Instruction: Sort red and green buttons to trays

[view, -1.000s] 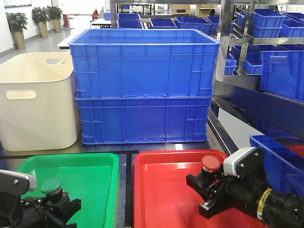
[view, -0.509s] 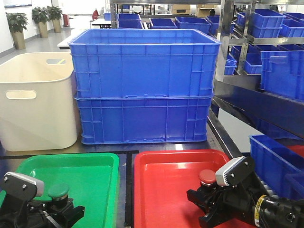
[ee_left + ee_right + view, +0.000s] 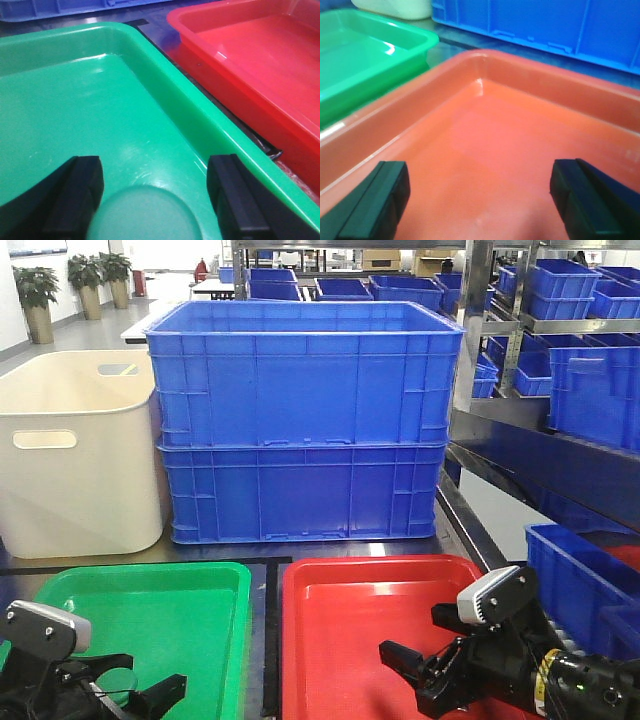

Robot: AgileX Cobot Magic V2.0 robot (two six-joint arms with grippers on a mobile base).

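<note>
Left gripper [image 3: 155, 195] jaws spread with green button [image 3: 145, 215] sitting between them in green tray [image 3: 165, 85]; right gripper [image 3: 475, 197] jaws spread, empty over red tray [image 3: 530, 85].

— How is the left gripper [image 3: 155, 195] standing?
— Low, jaws spread wide, fingers [image 3: 75, 192] apart.
— And the right gripper [image 3: 477, 200]?
— Likewise wide, fingertips [image 3: 577, 197] far apart, wrist angled downward.

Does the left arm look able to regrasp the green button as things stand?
Probably yes: the green button sits in the green tray between the left gripper's open jaws, nothing intervening.
</note>
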